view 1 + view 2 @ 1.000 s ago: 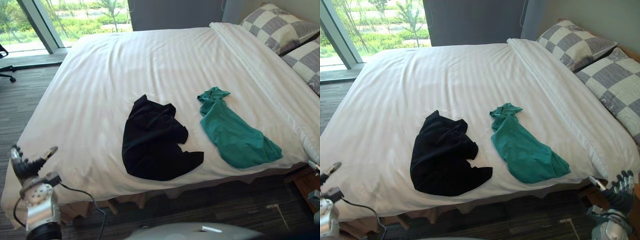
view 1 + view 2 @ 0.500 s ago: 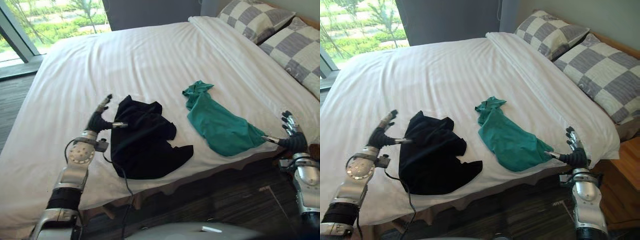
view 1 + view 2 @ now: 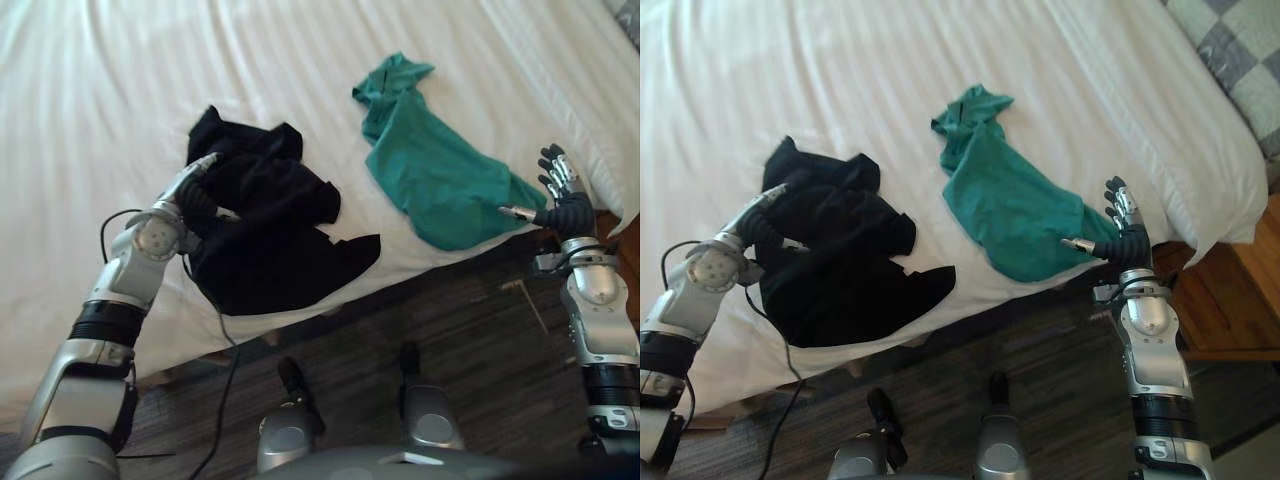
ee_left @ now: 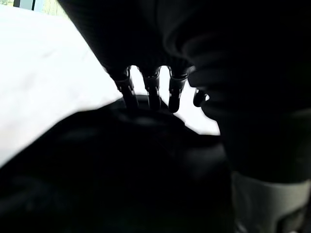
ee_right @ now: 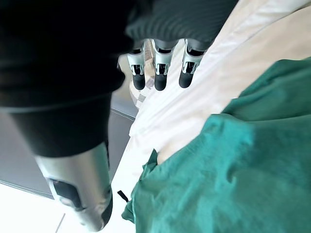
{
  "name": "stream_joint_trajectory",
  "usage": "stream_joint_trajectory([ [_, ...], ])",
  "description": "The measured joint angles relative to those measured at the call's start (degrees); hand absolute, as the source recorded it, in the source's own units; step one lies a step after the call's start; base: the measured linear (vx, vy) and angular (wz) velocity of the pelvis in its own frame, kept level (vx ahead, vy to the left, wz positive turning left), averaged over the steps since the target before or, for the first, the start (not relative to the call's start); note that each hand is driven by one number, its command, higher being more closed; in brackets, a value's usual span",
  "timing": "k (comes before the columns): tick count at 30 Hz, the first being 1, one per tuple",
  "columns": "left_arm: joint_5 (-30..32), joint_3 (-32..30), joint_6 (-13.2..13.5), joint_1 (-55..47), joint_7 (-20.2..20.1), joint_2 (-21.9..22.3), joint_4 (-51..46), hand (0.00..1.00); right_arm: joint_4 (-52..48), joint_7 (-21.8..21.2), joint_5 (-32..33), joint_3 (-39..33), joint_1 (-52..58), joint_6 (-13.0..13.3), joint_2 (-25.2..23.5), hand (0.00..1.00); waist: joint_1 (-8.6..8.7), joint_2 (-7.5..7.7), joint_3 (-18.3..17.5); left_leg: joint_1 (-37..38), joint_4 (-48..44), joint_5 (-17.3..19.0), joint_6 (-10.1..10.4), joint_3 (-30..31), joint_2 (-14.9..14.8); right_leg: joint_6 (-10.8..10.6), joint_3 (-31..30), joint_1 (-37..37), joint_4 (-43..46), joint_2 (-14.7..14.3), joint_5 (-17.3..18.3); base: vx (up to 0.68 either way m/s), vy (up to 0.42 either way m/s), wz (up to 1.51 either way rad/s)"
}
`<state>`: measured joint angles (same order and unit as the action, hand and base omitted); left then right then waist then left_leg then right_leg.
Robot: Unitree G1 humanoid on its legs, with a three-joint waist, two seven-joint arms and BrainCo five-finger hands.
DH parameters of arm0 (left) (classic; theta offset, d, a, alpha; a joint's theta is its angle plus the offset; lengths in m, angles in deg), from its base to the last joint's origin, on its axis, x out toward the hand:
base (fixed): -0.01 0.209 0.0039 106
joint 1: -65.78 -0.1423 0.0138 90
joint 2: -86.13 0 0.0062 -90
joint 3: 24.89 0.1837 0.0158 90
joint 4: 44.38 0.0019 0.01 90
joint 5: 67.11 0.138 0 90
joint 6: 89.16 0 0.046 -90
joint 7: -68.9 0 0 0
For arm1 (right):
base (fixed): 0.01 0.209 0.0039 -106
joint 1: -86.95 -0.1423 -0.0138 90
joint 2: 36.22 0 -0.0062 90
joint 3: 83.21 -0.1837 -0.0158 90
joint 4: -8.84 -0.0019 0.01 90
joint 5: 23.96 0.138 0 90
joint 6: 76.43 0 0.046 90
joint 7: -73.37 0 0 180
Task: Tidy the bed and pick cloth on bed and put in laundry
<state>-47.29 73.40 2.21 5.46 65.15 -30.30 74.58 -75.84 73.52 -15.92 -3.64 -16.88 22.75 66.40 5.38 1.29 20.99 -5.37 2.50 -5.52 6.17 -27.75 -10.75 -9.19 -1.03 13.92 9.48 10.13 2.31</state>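
A crumpled black cloth (image 3: 270, 235) lies on the white bed sheet (image 3: 80, 120) near the front edge. A green cloth (image 3: 425, 170) is spread out to its right. My left hand (image 3: 192, 198) rests on the black cloth's left edge, open, with its straight fingers (image 4: 151, 87) lying over the dark fabric (image 4: 121, 170). My right hand (image 3: 1122, 228) is open beside the near right corner of the green cloth (image 5: 233, 170), fingers (image 5: 160, 68) straight and pointing up, thumb tip at the cloth's edge.
The bed's front edge runs just below both cloths, with dark carpet (image 3: 470, 340) beneath. A thick fold of duvet (image 3: 1160, 150) runs along the right. A checked pillow (image 3: 1240, 40) sits at the far right and a wooden bedside table (image 3: 1240, 300) stands by my right arm.
The camera has tipped down towards the bed's front edge. My left hand has gone from beside the black cloth onto its left edge. The right hand stays at the green cloth's corner.
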Motion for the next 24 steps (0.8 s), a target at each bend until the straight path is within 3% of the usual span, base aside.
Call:
stream_joint_trajectory([
  [1, 0.2, 0.1, -0.1, 1.6, 2.3, 1.3, 1.7, 0.0, -0.8, 0.0, 0.6, -0.3, -0.5, 0.0, 0.0, 0.0, 0.12, 0.33, 1.8, -0.4, -0.4, 0.0, 0.0, -0.2, -0.1, 0.0, -0.3, 0.7, 0.6, 0.0, 0.0, -0.01, -0.011, -0.09],
  [5, 1.9, -0.8, 0.6, 4.4, 9.2, 2.8, 3.4, 0.0, -4.8, -0.2, 3.4, -0.3, -1.8, 0.6, 0.0, 0.0, -0.22, 0.24, 2.3, -3.8, -0.7, -0.2, -0.2, -1.6, -0.1, 0.0, -2.3, 5.6, 1.9, -0.2, -0.1, 0.0, -0.009, -0.14],
  [6, 2.2, -1.6, 0.5, 4.6, 10.1, 4.0, 4.0, 1.0, -5.8, -0.2, 4.2, -0.3, -2.3, 0.6, 0.0, 0.0, -0.25, 0.15, 2.4, -4.0, -0.7, -0.2, -0.2, -1.7, -0.1, 0.0, -2.6, 6.0, 2.0, -0.3, -0.1, 0.02, -0.003, -0.1],
  [10, -0.4, -2.1, 0.2, 4.8, 11.1, 5.9, 3.9, 1.0, -11.0, -0.3, 4.8, -0.2, -2.8, 0.8, 0.0, 0.0, -0.78, 0.14, 2.5, -5.7, -1.1, -0.2, -0.3, -2.4, -0.2, -0.1, -2.9, 8.2, 3.0, -0.3, -0.1, 0.0, 0.0, -0.04],
  [13, -4.2, -2.3, 1.0, 5.9, 11.2, 6.4, 3.9, 1.0, -13.1, 0.0, 4.0, 0.2, -5.0, -0.8, -0.7, 0.0, -1.78, 0.3, 2.5, -6.0, -1.4, -0.3, -0.3, -2.9, -0.2, -0.5, -3.4, 9.0, 3.1, -0.3, -0.4, -0.01, 0.0, -0.06],
  [17, -14.2, -2.3, 4.4, 4.0, 10.8, 6.8, 1.8, 1.0, -15.6, 3.4, -3.9, 0.8, -7.2, -4.2, -0.7, 0.0, -1.96, 0.33, 2.6, -7.0, -1.8, -0.3, -0.3, -2.2, -0.1, -0.7, -3.0, 9.5, 3.3, 0.0, -0.5, 0.02, 0.0, 0.06],
  [19, -21.6, -2.5, 7.0, 1.0, 8.4, 7.1, -1.5, 1.0, -15.0, 5.2, -12.3, 1.7, -8.9, -7.1, -0.7, 0.0, -2.33, 0.32, 2.7, -7.5, -1.9, -0.3, -0.4, -1.4, 0.0, -0.8, -2.5, 9.6, 3.3, 0.2, -0.6, 0.06, -0.002, 0.12],
  [24, -30.5, -7.7, 12.3, -3.9, 0.1, 11.7, -3.5, 1.0, -7.0, 5.3, -19.0, 4.1, -17.0, -12.4, 2.6, 0.0, -3.21, 0.1, 2.9, -9.0, -2.6, -0.4, -0.5, 1.8, 0.2, -0.8, 0.2, 8.5, 2.6, 0.9, -0.6, 0.06, 0.003, 0.26],
])
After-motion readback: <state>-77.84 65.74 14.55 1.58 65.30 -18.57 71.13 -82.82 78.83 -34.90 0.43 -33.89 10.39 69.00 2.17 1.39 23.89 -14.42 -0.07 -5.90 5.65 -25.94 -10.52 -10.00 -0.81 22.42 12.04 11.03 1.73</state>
